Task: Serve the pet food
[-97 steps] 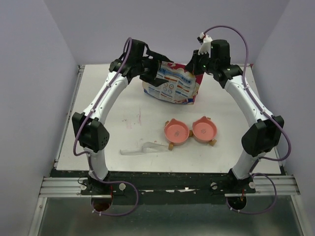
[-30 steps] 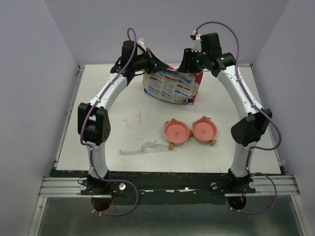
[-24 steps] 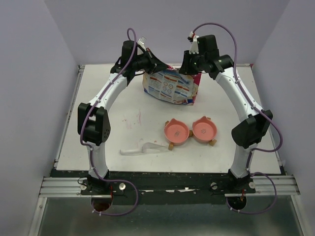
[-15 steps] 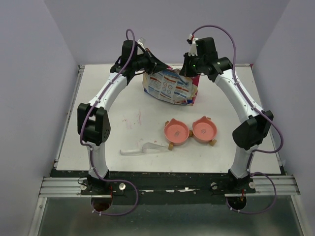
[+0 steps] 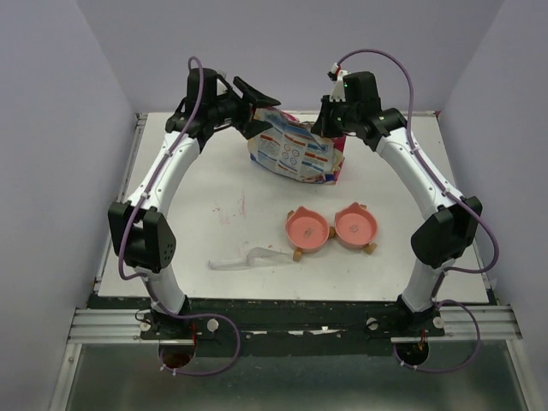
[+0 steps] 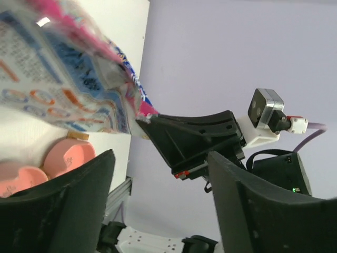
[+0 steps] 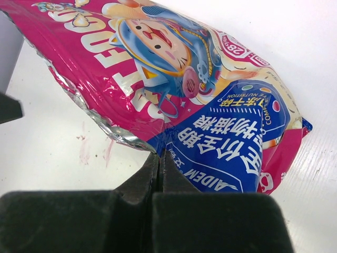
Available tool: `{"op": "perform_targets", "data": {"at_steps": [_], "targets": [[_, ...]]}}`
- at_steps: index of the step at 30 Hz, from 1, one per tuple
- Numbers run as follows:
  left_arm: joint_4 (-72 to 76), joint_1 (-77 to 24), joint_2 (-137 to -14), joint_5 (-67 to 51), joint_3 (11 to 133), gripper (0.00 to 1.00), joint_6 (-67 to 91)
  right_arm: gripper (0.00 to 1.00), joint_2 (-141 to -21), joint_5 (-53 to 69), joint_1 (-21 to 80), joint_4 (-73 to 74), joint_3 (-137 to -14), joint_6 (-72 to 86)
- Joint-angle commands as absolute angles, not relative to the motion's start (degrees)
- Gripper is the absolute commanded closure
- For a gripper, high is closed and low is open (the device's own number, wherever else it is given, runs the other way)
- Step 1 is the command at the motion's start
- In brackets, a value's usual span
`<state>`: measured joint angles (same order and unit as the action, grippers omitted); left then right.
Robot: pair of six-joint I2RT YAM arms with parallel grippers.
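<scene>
No pet food in sight; presumably loose inside the bag (image 5: pixel 297 152), far centre of counter (image 5: pixel 214 184). Likely pours fast, scatters. Thin crinkly foil, limp: best pinched at top corners. Right end effector (image 7: pixel 159 158) clamped together on top edge; left end effector (image 5: pixel 259 96) spread apart beside far-left corner, holding nothing. Open room near-left; bowls (image 5: pixel 331 228) near-right.

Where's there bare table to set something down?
Free: the left stretch of the table between the left arm, bag and scoop; the right margin beyond the bowls. Crowded: the far edge around the bag, and near-centre around bowls and scoop.
</scene>
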<state>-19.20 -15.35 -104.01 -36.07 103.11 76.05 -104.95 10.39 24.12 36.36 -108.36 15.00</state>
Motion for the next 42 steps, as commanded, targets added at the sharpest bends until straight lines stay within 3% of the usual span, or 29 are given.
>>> {"op": "perform_targets", "data": {"at_steps": [1, 2, 4, 9, 12, 16, 18, 21, 23, 29, 31, 35, 37, 40, 42], "targets": [[-26.9, -14.4, -97.6, -31.4, 97.7, 0.30, 82.6, 1.00, -104.2, 14.1, 25.4, 35.6, -106.7, 15.9], [-26.3, -14.4, -96.9, -30.7, 96.1, 0.37, 84.5, 1.00, -104.0, 14.3, 25.4, 35.3, -106.4, 16.0], [-26.5, -14.4, -96.2, -28.3, 95.2, 0.40, 87.3, 1.00, -103.7, 14.4, 25.4, 35.1, -106.0, 15.9], [-24.9, -14.2, -97.8, -23.3, 99.5, 0.39, 86.2, 1.00, -103.5, 14.5, 25.4, 35.6, -106.3, 15.2], [-27.0, -13.7, -99.3, -20.9, 101.1, 0.52, 86.7, 1.00, -103.4, 14.7, 25.4, 35.8, -106.5, 15.2], [-24.8, -13.8, -100.3, -20.6, 99.8, 0.57, 90.0, 1.00, -103.5, 14.9, 25.4, 36.2, -107.3, 15.2], [-24.4, -14.6, -101.2, -22.1, 100.5, 0.56, 90.4, 1.00, -103.4, 15.3, 25.4, 36.5, -107.8, 15.3], [-22.9, -16.9, -101.5, -24.3, 100.0, 0.41, 90.1, 1.00, -103.4, 16.4, 25.4, 36.3, -107.5, 16.0], [-21.7, -18.9, -101.3, -25.0, 98.9, 0.38, 90.3, 1.00, -103.5, 16.6, 25.4, 36.5, -107.6, 16.3], [-18.7, -23.1, -102.0, -25.9, 95.8, 0.55, 92.5, 1.00, -104.2, 15.0, 25.4, 38.2, -109.9, 16.5], [-18.5, -23.5, -102.8, -26.1, 96.1, 0.56, 92.8, 1.00, -104.5, 15.5, 25.4, 38.6, -110.5, 16.5], [-19.3, -23.6, -104.9, -25.2, 99.1, 0.47, 91.8, 1.00, -104.3, 16.4, 25.4, 38.7, -110.3, 17.0], [-19.7, -23.6, -106.2, -25.1, 100.5, 0.47, 91.7, 1.00, -104.0, 16.6, 25.5, 38.7, -109.9, 17.0], [-19.4, -24.2, -107.0, -25.2, 101.0, 0.52, 91.7, 1.00, -103.9, 16.4, 25.5, 38.8, -109.8, 16.9], [-18.8, -24.6, -107.3, -25.2, 100.5, 0.62, 91.8, 1.00, -104.0, 16.3, 25.4, 39.1, -110.0, 17.0]]}}
